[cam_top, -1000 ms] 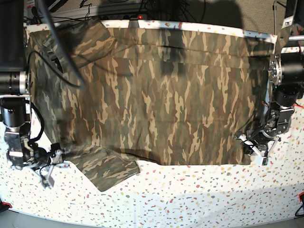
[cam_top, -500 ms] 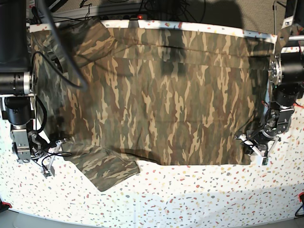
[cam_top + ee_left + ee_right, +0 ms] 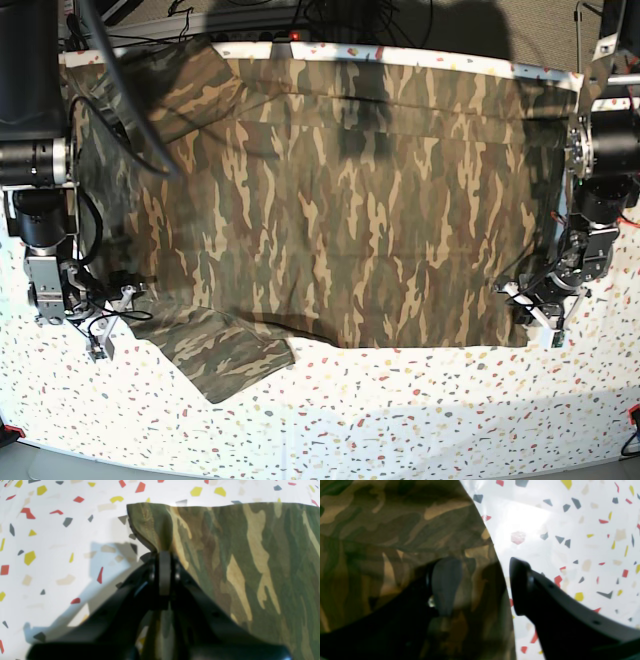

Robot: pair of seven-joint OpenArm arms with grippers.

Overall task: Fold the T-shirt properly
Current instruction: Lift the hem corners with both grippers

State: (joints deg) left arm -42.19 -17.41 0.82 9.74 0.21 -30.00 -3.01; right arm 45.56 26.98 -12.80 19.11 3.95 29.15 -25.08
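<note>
**A:** What is shown in the left wrist view?

**B:** The left claw (image 3: 164, 562) is seen clamped shut on a corner of the T-shirt (image 3: 250, 562). A small peak of cloth is pinched between the two black fingers. The rest of the shirt is spread flat to the right on a white speckled table (image 3: 50, 542).

**A:** And in the right wrist view?

**B:** The right claw (image 3: 480, 585) is seen with its jaws apart. One finger (image 3: 445, 585) is laid over the camouflage cloth; the other (image 3: 520, 587) is held over bare table just beside the shirt's edge, so that edge is straddled. Nothing is gripped yet.

**A:** What is given by the base view?

**B:** The T-shirt (image 3: 360, 200) is seen spread wide across the table (image 3: 400, 410), with one sleeve (image 3: 225, 350) turned out at the near edge. The left claw (image 3: 530, 305) is placed at the shirt's near corner on the picture's right, the right claw (image 3: 110, 310) at the near edge on the picture's left, beside the sleeve.

**A:** How is the shirt likely to be handled?

**B:** It is judged soft, light and limp, so sagging and wrinkling are to be expected when it is lifted. Hold is best taken at corners and hems, with both sides raised together so the fold is kept straight.
</note>
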